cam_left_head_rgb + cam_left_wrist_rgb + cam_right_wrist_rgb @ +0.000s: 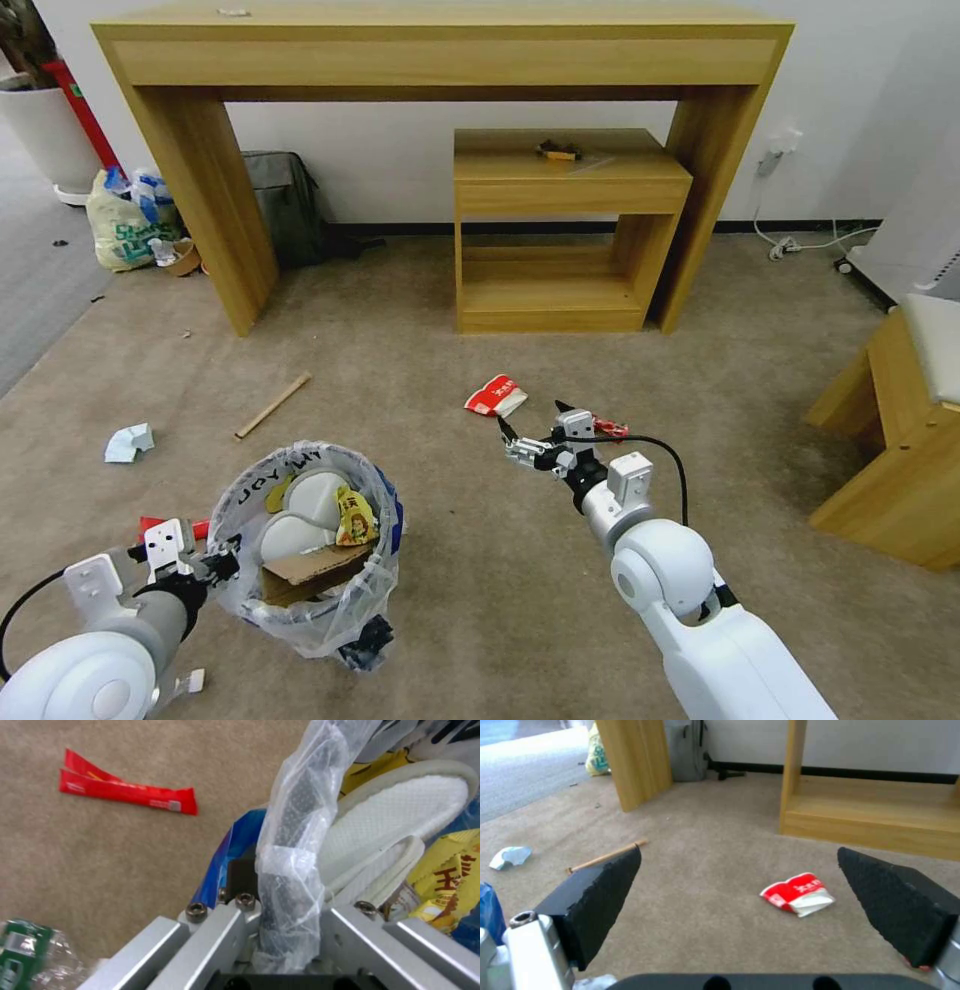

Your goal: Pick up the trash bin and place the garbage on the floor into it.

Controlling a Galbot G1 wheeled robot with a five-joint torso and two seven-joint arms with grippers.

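Note:
The trash bin (300, 600), lined with a clear printed bag, hangs at the lower left. My left gripper (215, 565) is shut on its rim (287, 870). Inside lie two white slippers (395, 806), a yellow wrapper and cardboard. My right gripper (530, 440) hovers open over the floor (450, 600), its fingers (605, 885) spread wide, just short of a red-white carton (797, 893) (495, 395). A red wrapper (125, 791) and a green-label bottle (25, 948) lie beside the bin. A stick (272, 405), a crumpled blue-white cup (128, 442) and another red wrapper (610, 428) lie on the carpet.
A long wooden desk (440, 50) stands along the far wall with a small wooden stand (560, 230) under it. A grey backpack (285, 205) and a yellowish tied bag (125, 225) sit at the desk's left leg. A wooden bench (900, 440) is at the right.

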